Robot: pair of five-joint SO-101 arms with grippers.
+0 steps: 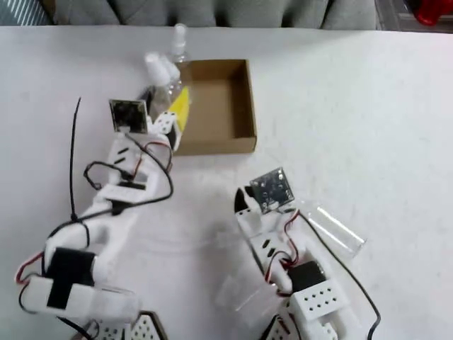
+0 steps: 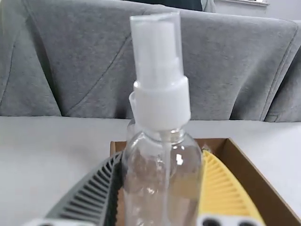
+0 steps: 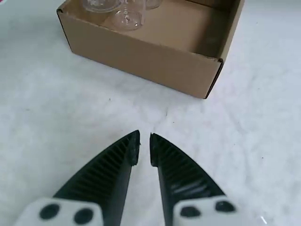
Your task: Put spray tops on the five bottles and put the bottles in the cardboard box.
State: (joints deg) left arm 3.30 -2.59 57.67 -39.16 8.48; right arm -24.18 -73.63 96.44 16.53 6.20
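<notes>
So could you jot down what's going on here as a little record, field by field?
Left tool: shut on a clear bottle, at the cardboard box edge
Spray top: fitted on that bottle
Right tool: shut, empty, above the table near the box
Also: another bottle lying on the table

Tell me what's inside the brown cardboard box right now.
At one end of the brown cardboard box, clear plastic bottle bases show, count unclear; the remaining visible floor is bare. From above, the left gripper and its clear spray-topped bottle cover that end.
</notes>
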